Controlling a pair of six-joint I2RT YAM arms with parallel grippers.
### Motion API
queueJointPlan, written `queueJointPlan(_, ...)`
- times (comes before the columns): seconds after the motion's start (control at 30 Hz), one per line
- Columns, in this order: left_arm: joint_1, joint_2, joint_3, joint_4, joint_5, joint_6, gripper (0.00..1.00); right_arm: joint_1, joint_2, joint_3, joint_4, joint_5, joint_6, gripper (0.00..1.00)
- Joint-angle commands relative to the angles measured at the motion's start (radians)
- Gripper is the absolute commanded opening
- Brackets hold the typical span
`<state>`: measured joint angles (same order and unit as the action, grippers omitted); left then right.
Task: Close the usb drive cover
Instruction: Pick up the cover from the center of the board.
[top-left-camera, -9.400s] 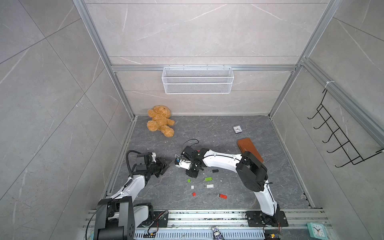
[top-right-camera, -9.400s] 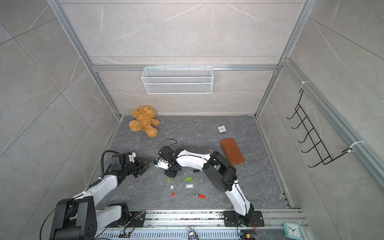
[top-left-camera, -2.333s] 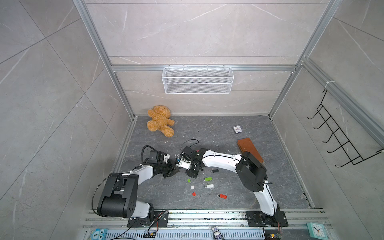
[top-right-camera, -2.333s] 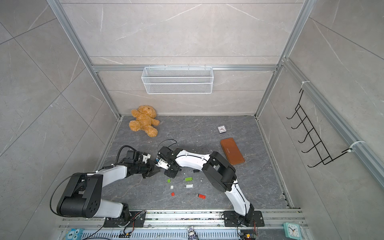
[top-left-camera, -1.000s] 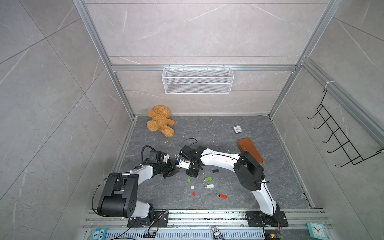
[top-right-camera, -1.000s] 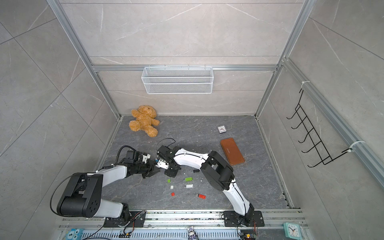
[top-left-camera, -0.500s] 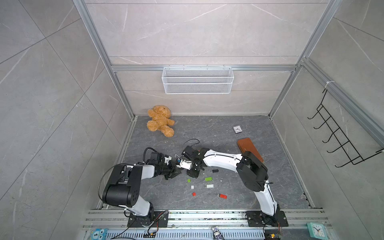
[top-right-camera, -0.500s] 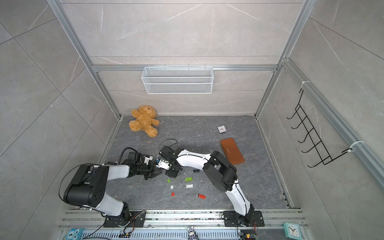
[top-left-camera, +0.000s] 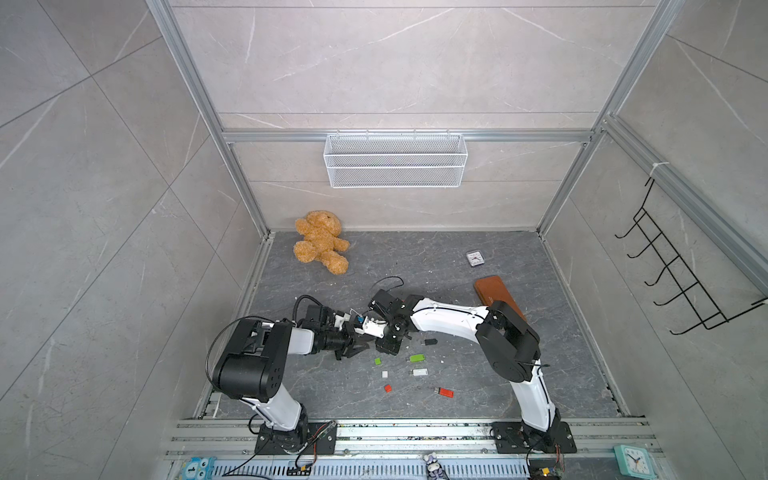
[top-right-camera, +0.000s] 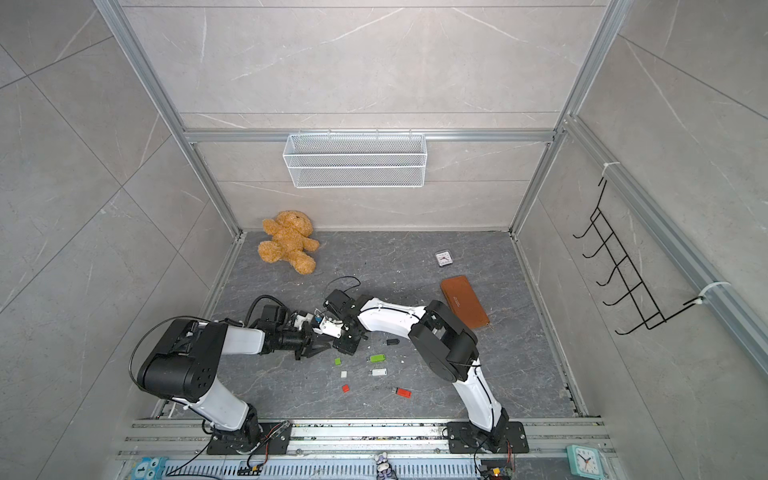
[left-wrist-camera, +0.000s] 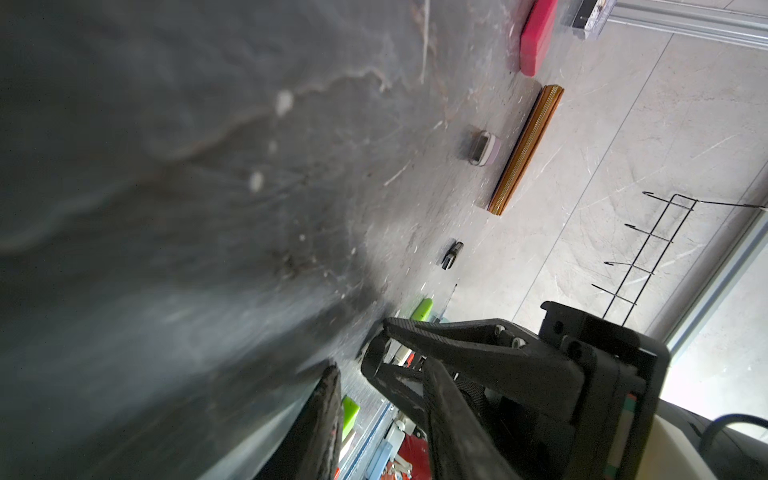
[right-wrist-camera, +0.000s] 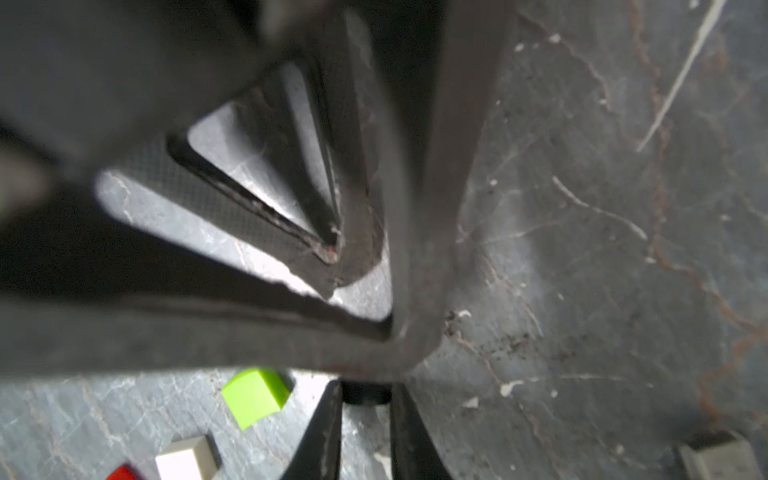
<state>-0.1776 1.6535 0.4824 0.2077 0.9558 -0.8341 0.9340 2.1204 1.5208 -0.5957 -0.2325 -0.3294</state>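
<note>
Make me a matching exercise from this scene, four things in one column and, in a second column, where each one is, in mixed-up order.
Things
1. teddy bear
2. wire basket
3. brown wallet
4. red usb drive

Places
A. hangs on the back wall
B. lies nearest the front edge of the floor
C. lies in the far left corner of the floor
D. lies flat toward the right side of the floor

Pairs: 1-C, 2-A, 3-D, 4-B
</note>
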Motion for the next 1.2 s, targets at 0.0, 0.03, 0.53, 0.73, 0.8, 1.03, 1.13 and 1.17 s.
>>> queueJointPlan(0.0, -0.01, 0.024, 0.02, 0.012, 0.028, -0.008, 0.38, -0.001, -0.034, -0.022, 0.005, -0.038, -0.028, 0.22)
queueJointPlan(0.03, -0.01, 0.026, 0.02, 0.012, 0.031, -0.008, 0.38, -0.003, -0.035, -0.024, 0.009, -0.037, -0.029, 0.22)
queueJointPlan(0.53, -0.009, 0.062, 0.062, -0.039, 0.076, 0.014, 0.38, -0.032, -0.058, -0.025, 0.048, -0.088, -0.035, 0.22)
queueJointPlan(0.73, -0.01, 0.074, 0.074, -0.05, 0.086, 0.018, 0.37, -0.034, -0.052, -0.017, 0.042, -0.105, -0.046, 0.22)
queueJointPlan(0.8, -0.01, 0.076, 0.08, -0.05, 0.094, 0.017, 0.36, -0.034, -0.047, -0.008, 0.038, -0.105, -0.045, 0.22)
queueJointPlan(1.03, -0.019, 0.077, 0.087, -0.035, 0.127, 0.001, 0.33, -0.039, -0.034, 0.009, 0.033, -0.103, -0.036, 0.22)
queueJointPlan(1.13, -0.02, 0.071, 0.082, -0.034, 0.129, -0.002, 0.33, -0.049, -0.039, 0.004, 0.041, -0.109, -0.027, 0.22)
queueJointPlan(1.17, -0.021, 0.069, 0.082, -0.032, 0.129, -0.002, 0.32, -0.052, -0.042, 0.001, 0.045, -0.111, -0.026, 0.22)
